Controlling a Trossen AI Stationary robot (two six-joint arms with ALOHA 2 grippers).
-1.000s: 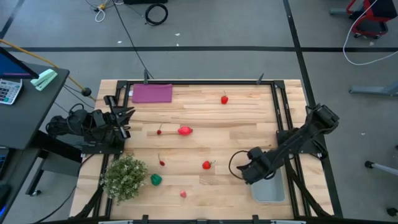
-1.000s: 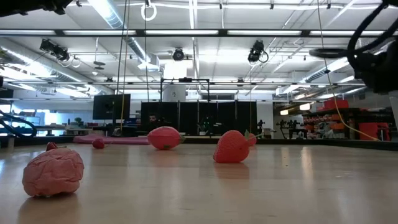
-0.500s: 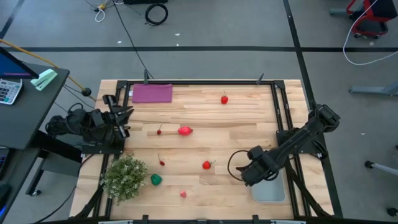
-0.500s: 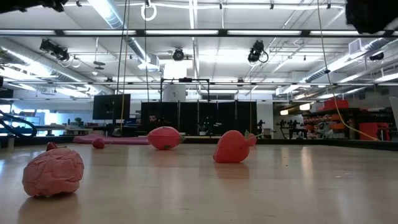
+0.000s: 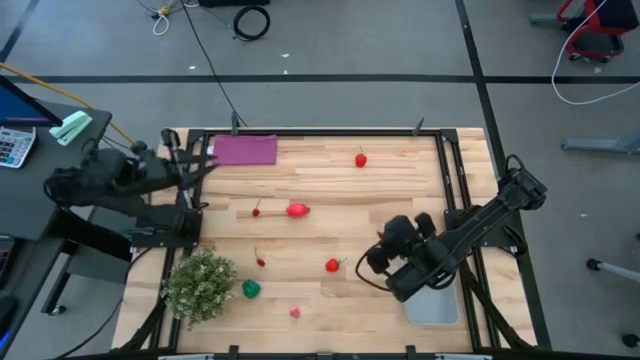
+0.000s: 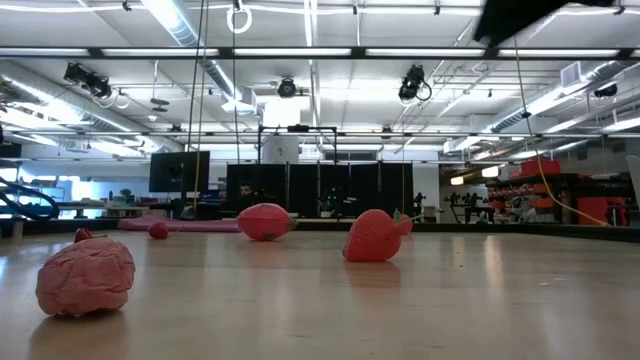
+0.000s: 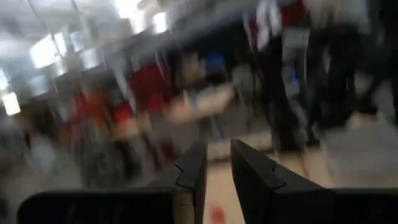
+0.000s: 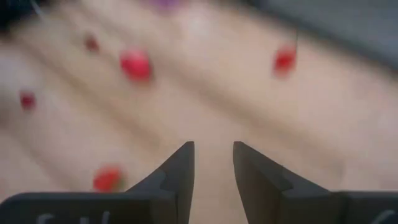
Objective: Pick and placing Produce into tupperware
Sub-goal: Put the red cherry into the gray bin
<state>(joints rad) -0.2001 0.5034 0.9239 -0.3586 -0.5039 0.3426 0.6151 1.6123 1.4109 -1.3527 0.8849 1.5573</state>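
Right gripper: lifted from beside the tupperware toward the strawberry; jaws narrowly parted, empty. Left gripper: raised and drawn back near the purple sheet; jaws narrowly parted, apparently empty. Tupperware holds nothing visible; picking evidently just starting. Produce scattered on the wooden table; open workshop beyond.

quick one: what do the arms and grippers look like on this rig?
Both arms are black, jointed, with bulky housings. The left arm carries looped black cables at its base; the right arm has a black cable loop near its wrist. Each gripper, left and right, has two dark, flat, tapered fingers.
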